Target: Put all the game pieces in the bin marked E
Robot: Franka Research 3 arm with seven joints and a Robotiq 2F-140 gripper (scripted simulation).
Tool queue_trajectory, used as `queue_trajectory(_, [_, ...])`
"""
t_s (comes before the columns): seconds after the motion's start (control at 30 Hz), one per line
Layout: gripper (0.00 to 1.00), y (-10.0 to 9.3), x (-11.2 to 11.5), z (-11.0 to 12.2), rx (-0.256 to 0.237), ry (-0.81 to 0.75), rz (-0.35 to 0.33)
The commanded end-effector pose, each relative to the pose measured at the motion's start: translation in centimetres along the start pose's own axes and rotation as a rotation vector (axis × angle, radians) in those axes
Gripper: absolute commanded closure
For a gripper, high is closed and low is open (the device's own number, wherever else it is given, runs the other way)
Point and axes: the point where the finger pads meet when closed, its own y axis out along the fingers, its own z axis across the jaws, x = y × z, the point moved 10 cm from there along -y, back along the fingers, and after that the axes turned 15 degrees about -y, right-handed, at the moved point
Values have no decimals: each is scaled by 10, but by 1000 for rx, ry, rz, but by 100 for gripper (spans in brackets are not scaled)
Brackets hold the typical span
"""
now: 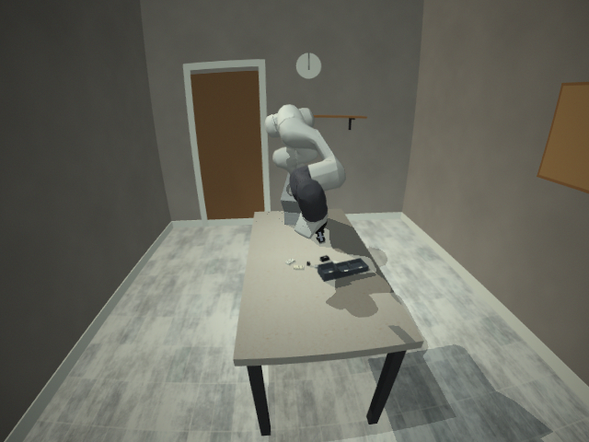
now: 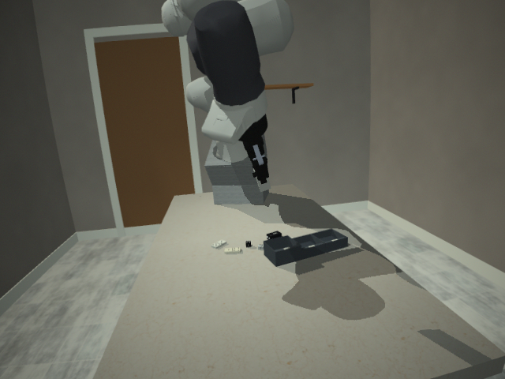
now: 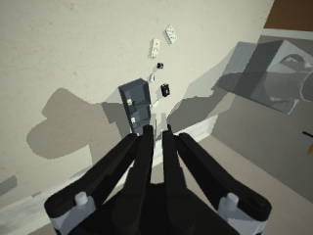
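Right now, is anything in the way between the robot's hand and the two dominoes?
Nothing visible blocks it. The end effector hangs shut and empty above the table, and the dominoes lie in the open, left of the bins.

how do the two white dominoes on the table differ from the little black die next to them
The two white dominoes are pale, flat, oblong tiles with dark pips; the black die is dark and cube-shaped. The dominoes lie farther from the dark bin tray; the die sits nearer it. All rest on the table, outside the tray, untouched by the pincer.
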Motion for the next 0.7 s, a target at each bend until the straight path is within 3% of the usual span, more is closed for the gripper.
queue_trajectory(0.0, [95,-6,-7,4,-9,-157,4])
queue_trajectory(0.67, [95,-38,-48,28,-41,-408,53])
